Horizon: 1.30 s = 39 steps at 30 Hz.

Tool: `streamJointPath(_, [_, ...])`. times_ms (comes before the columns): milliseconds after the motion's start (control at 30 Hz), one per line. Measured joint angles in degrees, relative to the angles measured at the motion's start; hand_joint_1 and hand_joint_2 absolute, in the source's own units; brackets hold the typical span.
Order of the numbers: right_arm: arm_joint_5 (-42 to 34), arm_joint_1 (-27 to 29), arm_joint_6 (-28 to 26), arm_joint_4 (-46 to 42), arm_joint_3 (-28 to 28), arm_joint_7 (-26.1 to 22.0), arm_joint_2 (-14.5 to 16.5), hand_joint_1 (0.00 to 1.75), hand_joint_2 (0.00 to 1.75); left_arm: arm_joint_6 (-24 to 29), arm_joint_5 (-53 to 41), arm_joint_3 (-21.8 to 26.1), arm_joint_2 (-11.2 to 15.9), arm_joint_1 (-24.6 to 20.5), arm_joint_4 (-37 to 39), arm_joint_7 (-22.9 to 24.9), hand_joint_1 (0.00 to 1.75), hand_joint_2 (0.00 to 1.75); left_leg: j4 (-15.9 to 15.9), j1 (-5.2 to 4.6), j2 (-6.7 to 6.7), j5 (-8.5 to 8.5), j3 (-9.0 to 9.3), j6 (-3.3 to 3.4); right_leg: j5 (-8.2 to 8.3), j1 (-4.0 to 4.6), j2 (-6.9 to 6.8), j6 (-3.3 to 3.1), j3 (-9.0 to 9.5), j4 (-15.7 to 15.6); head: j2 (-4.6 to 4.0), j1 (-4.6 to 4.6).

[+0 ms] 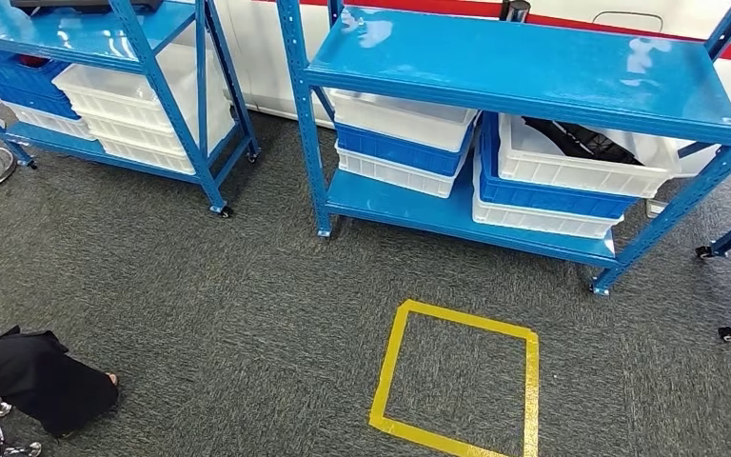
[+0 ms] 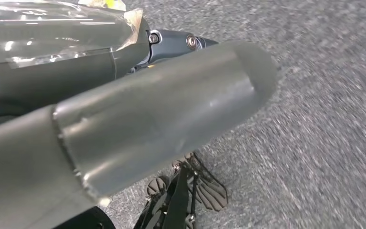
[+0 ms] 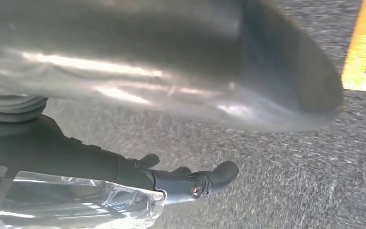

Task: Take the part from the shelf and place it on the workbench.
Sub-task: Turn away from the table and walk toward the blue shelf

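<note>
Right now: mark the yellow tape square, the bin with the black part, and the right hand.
yellow tape square (image 1: 392, 360), head view, left tape strip.
white bin (image 1: 571, 174), head view, front wall.
right hand (image 3: 205, 183), right wrist view, fingers.

Left hand (image 2: 171, 119) and right hand (image 3: 181, 95) low above carpet, fingers loosely extended, empty.

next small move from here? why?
Probably step forward onto the yellow taped square, facing the nearer shelf. The dark part lies in the top white bin on its lower level, well beyond the square. The left hand and right hand hang over the carpet holding nothing, so a reach looks premature.
</note>
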Motion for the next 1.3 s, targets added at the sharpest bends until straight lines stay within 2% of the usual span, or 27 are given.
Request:
streamJointPath(33, [-0.1,-0.1,0.0,0.0,-0.3,-0.2,0.1,0.00,0.00,0.0,-0.1,0.0,0.1,0.0,0.0,-0.1,0.00,0.00,0.2,-0.18,0.30,-0.42,0.14,-0.16,0.22,0.01,-0.03,-0.66,0.12,-0.4,0.00,-0.02])
streamJointPath(67, [-0.3,-0.2,0.0,0.0,-0.5,-0.3,0.1,0.00,0.00,0.0,-0.1,0.0,0.1,0.0,0.0,-0.1,0.00,0.00,0.3,-0.10,0.61,-0.74,0.27,-0.20,0.24,0.04,0.61,-1.31,0.22,-0.4,0.00,-0.12])
streamJointPath(133, [-0.3,-0.2,0.0,0.0,-0.9,-0.6,0.2,0.00,0.00,-0.1,-0.2,0.0,0.2,0.0,0.0,-0.2,0.00,0.00,1.3,0.19,0.93,-1.73,0.16,-0.68,0.28,-0.18,1.56,-2.13,0.39,-0.3,0.00,-0.31])
streamJointPath(167, [-0.4,-0.2,0.0,0.0,-1.1,-0.7,0.2,0.00,0.00,-0.1,-0.2,0.0,0.2,0.0,0.0,-0.3,0.00,0.00,3.1,0.52,0.81,-3.07,-0.55,-1.23,0.35,-0.29,2.10,-2.36,0.46,-0.3,0.00,-0.48])
streamJointPath(233, [-0.4,-0.2,-0.1,0.0,-1.5,-0.8,0.2,0.00,0.00,-0.2,-0.4,0.0,0.2,0.0,0.0,-0.3,0.00,0.00,10.0,1.26,0.29,-7.02,-3.69,-2.49,0.49,-0.27,3.05,-2.63,0.39,-0.3,0.00,-0.84])
streamJointPath(300, [-0.4,0.0,-0.1,0.0,-1.7,-1.0,0.1,0.00,0.00,-0.3,-0.5,0.0,0.2,0.1,0.0,-0.3,0.00,0.00,16.7,1.71,0.23,-9.46,-7.34,-2.95,0.47,-0.11,3.90,-2.63,0.30,-0.3,0.00,-0.86])
streamJointPath(333, [-0.4,0.0,-0.1,0.0,-1.8,-1.0,0.1,0.00,0.00,-0.3,-0.5,0.0,0.2,0.1,0.0,-0.3,0.00,0.00,18.2,1.80,0.16,-9.32,-8.40,-2.90,0.46,-0.02,4.39,-2.62,0.32,-0.3,0.00,-0.87])
streamJointPath(367, [-0.4,0.1,-0.1,0.0,-1.9,-1.0,0.1,0.00,0.00,-0.3,-0.5,0.0,0.2,0.1,0.0,-0.4,0.00,0.00,17.9,1.84,0.00,-8.26,-8.71,-2.69,0.45,0.08,4.92,-2.63,0.37,-0.3,0.00,-0.87])
streamJointPath(400, [-0.4,0.1,-0.1,0.0,-2.0,-1.1,0.1,0.00,0.00,-0.4,-0.6,0.0,0.2,0.1,0.0,-0.4,0.00,0.00,14.7,1.71,-0.74,-5.73,-7.74,-2.01,0.44,0.23,5.65,-2.63,0.46,-0.3,0.00,-0.88])
streamJointPath(467, [-0.4,-0.1,-0.2,0.0,-2.2,-1.1,0.4,0.00,0.00,-0.4,-0.7,0.0,0.3,0.1,0.0,-0.4,0.00,0.00,6.5,0.97,-3.99,-0.64,-4.73,0.02,0.43,0.30,7.10,-2.63,0.51,-0.4,0.00,-0.73])
streamJointPath(500, [-0.4,-0.2,-0.2,0.0,-2.3,-1.2,0.4,0.00,0.00,-0.4,-0.8,0.0,0.4,0.1,0.1,-0.4,0.00,0.00,3.0,0.51,-5.54,1.12,-3.45,0.97,0.43,0.33,7.83,-2.61,0.48,-0.4,0.00,-0.73])
streamJointPath(533, [-0.4,-0.3,-0.2,0.0,-2.3,-1.2,0.6,0.00,0.00,-0.3,-0.8,-0.1,0.5,0.2,0.1,-0.4,0.00,0.00,1.8,0.18,-6.22,1.49,-3.00,1.47,0.43,0.33,8.42,-2.58,0.37,-0.4,0.00,-0.75])
streamJointPath(600, [-0.4,-0.3,-0.3,0.0,-2.4,-1.2,0.6,0.00,0.00,-0.3,-0.9,-0.1,0.6,0.1,0.1,-0.4,0.00,0.00,1.2,-0.10,-5.35,1.38,-2.61,1.79,0.48,0.33,9.57,-2.47,0.17,-0.7,0.00,-0.94])
streamJointPath(667, [-0.4,-0.1,-0.4,0.0,-2.4,-1.2,0.5,0.00,0.00,-0.3,-1.0,-0.1,0.6,-0.2,0.1,-0.4,0.00,0.00,-0.4,0.06,-3.73,1.87,-1.59,1.95,-0.29,0.63,8.26,-2.57,-0.54,0.5,0.00,-0.87])
streamJointPath(733, [-0.3,-0.2,-0.4,0.0,-2.5,-1.2,0.4,0.00,0.00,-0.3,-1.2,-0.1,0.5,-0.2,0.1,-0.3,0.00,0.00,-1.7,0.28,-2.16,2.36,-0.93,2.00,-3.08,1.06,5.53,-3.06,-3.07,5.7,0.00,-0.69])
streamJointPath(767, [-0.2,-0.3,-0.5,0.0,-2.5,-1.2,0.3,0.00,0.00,-0.3,-1.2,0.0,0.4,-0.1,0.1,-0.3,0.00,0.00,-1.6,0.26,-1.60,2.32,-1.00,2.05,-4.85,1.10,4.82,-3.28,-4.89,9.3,0.00,-0.65])
streamJointPath(833, [0.3,-0.3,-0.8,0.0,-2.5,-0.9,0.2,0.00,0.00,-0.3,-1.2,0.0,0.4,-0.1,0.1,-0.3,0.00,0.00,-1.5,0.26,-0.64,2.27,-1.11,2.00,-7.12,1.00,4.25,-3.06,-7.75,15.4,0.00,-0.53])
streamJointPath(867, [0.6,-0.2,-1.0,0.0,-2.5,-0.7,0.1,0.00,0.00,-0.3,-1.3,0.0,0.4,-0.1,0.1,-0.3,0.00,0.00,-1.4,0.27,-0.33,2.24,-1.16,1.94,-7.20,0.90,4.13,-2.63,-8.08,16.3,0.00,-0.49])
streamJointPath(900, [0.8,-0.1,-1.2,0.0,-2.5,-0.5,0.1,0.00,0.00,-0.3,-1.3,0.0,0.3,-0.1,0.1,-0.3,0.00,0.00,-1.3,0.32,-0.10,2.18,-1.18,1.84,-6.49,0.74,4.01,-1.99,-7.36,15.2,0.00,-0.42])
streamJointPath(933, [0.8,0.0,-1.3,0.0,-2.5,-0.4,0.0,0.00,0.00,-0.3,-1.3,0.0,0.3,-0.1,0.1,-0.3,0.00,0.00,-1.1,0.38,0.04,2.06,-1.20,1.66,-5.25,0.52,3.88,-1.28,-5.70,12.3,0.00,-0.42])
streamJointPath(967, [0.8,0.0,-1.4,0.0,-2.5,-0.4,0.0,0.00,0.00,-0.4,-1.3,0.0,0.3,-0.1,0.1,-0.3,0.00,0.00,-0.6,0.34,0.15,1.79,-1.27,1.27,-3.76,0.20,3.57,-0.54,-3.27,7.9,0.00,-0.35])
streamJointPath(1000, [0.8,-0.1,-1.5,0.0,-2.5,-0.4,0.0,0.00,0.00,-0.4,-1.3,0.0,0.3,-0.2,0.1,-0.3,0.00,0.00,-0.1,0.29,0.20,1.38,-1.35,0.88,-2.40,-0.07,3.38,-0.23,-1.11,3.9,0.00,-0.25])
streamJointPath(1067, [0.8,-0.1,-1.6,0.0,-2.5,-0.4,0.0,0.00,0.00,-0.5,-1.3,0.0,0.5,-0.2,0.1,-0.3,0.00,0.00,0.7,0.06,0.25,0.69,-1.48,0.26,-1.00,-0.34,3.11,-0.74,1.24,-0.4,0.00,-0.33])
streamJointPath(1100, [0.8,-0.1,-1.7,0.0,-2.5,-0.4,0.1,0.00,0.00,-0.5,-1.3,0.0,0.5,-0.2,0.1,-0.3,0.00,0.00,0.9,0.08,0.24,0.54,-1.49,0.21,-0.86,-0.28,3.19,-1.33,1.24,-0.3,0.00,-0.45])
streamJointPath(1167, [0.8,-0.1,-1.7,0.0,-2.5,-0.4,0.2,0.00,0.00,-0.5,-1.4,0.0,0.6,-0.2,0.1,-0.3,0.00,0.00,1.4,0.27,0.21,0.30,-1.67,-0.05,-0.76,-0.43,3.19,-1.98,1.21,-0.1,0.00,-0.56])
streamJointPath(1233, [0.8,-0.1,-1.7,0.0,-2.6,-0.4,0.3,0.00,0.00,-0.5,-1.3,0.0,0.6,-0.2,0.1,-0.3,0.00,0.00,4.1,0.68,0.08,-1.73,-2.79,-0.84,-0.55,-0.60,3.20,-2.42,1.17,0.0,0.00,-0.79])
streamJointPath(1300, [0.7,-0.1,-1.7,0.0,-2.7,-0.3,0.2,0.00,0.00,-0.6,-1.4,0.0,0.6,-0.2,0.1,-0.3,0.00,0.87,10.3,1.19,-0.01,-5.63,-5.55,-1.81,-0.40,-0.53,3.21,-2.64,0.98,0.0,0.00,-1.08])
